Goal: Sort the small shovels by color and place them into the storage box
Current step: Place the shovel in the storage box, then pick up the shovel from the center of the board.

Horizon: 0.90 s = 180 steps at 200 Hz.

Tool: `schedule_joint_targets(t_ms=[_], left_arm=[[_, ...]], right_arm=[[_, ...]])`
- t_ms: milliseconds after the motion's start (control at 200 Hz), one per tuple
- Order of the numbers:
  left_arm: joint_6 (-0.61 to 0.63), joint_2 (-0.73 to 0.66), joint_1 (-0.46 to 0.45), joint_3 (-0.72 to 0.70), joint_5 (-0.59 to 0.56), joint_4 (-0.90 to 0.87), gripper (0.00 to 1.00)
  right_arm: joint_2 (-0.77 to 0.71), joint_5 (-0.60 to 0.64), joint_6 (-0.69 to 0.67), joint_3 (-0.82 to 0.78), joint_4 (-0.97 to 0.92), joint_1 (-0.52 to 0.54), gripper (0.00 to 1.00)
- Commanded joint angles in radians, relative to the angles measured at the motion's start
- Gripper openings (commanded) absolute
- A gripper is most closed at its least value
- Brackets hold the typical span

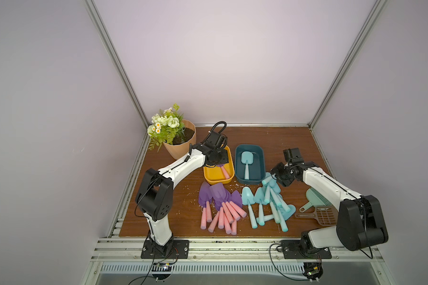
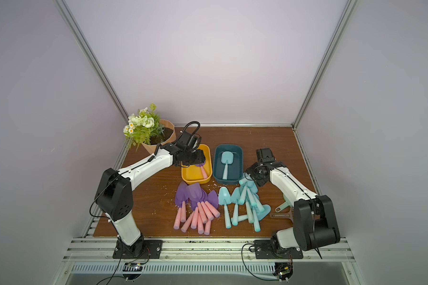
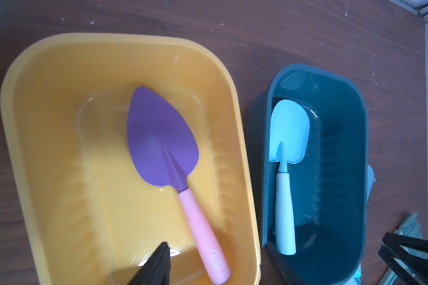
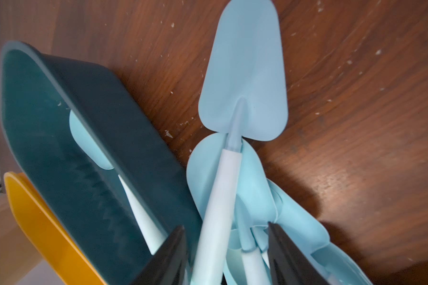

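A purple-bladed, pink-handled shovel [image 3: 158,138] lies loose in the yellow storage box [image 3: 109,39]. My left gripper [image 3: 218,254] hangs open above its handle, touching nothing. One light blue shovel [image 3: 289,128] lies in the teal storage box [image 3: 356,98]. In both top views, purple shovels [image 1: 218,197] and blue shovels [image 1: 269,202] lie in two heaps in front of the boxes. My right gripper [image 4: 226,233] is open at the far end of the blue heap, its fingers either side of a blue shovel's [image 4: 245,86] handle.
A flower pot [image 1: 181,145] stands at the back left, behind my left arm. A pale green dustpan [image 1: 316,198] and a brown slotted scoop [image 1: 324,216] lie on the right, beside my right arm. White crumbs dot the wooden table.
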Motion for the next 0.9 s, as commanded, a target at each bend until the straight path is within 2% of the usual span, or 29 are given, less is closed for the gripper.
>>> schedule_joint_targets(t_ms=[0,250,726,806,896], left_arm=[[0.014,-0.027,0.009,-0.022,-0.02,-0.014,0.61],[0.011,-0.061,0.009,-0.053,-0.024,-0.011,0.61],[0.014,-0.083,0.009,-0.071,-0.04,-0.011,0.62],[0.013,-0.083,0.009,-0.074,-0.039,-0.012,0.62],[0.014,-0.083,0.008,-0.078,-0.04,-0.011,0.62]], right_arm=[[0.032,-0.083,0.081,0.003,0.035,0.0,0.59],[0.06,-0.06,0.092,0.017,0.013,0.002,0.61],[0.152,-0.096,0.125,0.052,0.056,0.026,0.59],[0.166,-0.09,0.12,0.076,0.05,0.031,0.55],[0.176,-0.075,0.107,0.101,0.032,0.034,0.39]])
